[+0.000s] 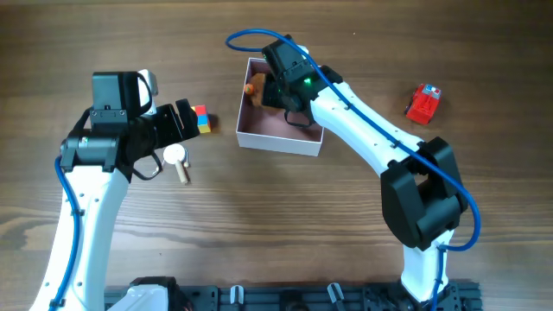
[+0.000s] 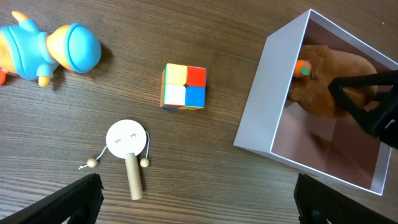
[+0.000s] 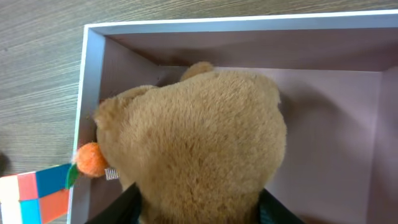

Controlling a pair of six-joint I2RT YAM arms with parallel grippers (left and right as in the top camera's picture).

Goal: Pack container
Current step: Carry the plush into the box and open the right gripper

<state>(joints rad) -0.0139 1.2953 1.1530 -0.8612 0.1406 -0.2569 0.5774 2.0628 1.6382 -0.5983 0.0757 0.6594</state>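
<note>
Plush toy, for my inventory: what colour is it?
Plush toy is brown; best in right wrist view.

You have a dark wooden table (image 1: 285, 216) with a plain grain. A shallow white box (image 1: 278, 144) sits flat on it near the far middle. Just beside the box, on its left in the overhead view and not touching it, a small colour cube (image 1: 202, 120) rests. A wooden hand drum (image 1: 177, 158) lies flat near the cube, handle pointing toward you. A blue and orange toy (image 2: 50, 51) lies beyond the cube, away from the box. A red toy (image 1: 423, 104) lies well apart on the right.
</note>
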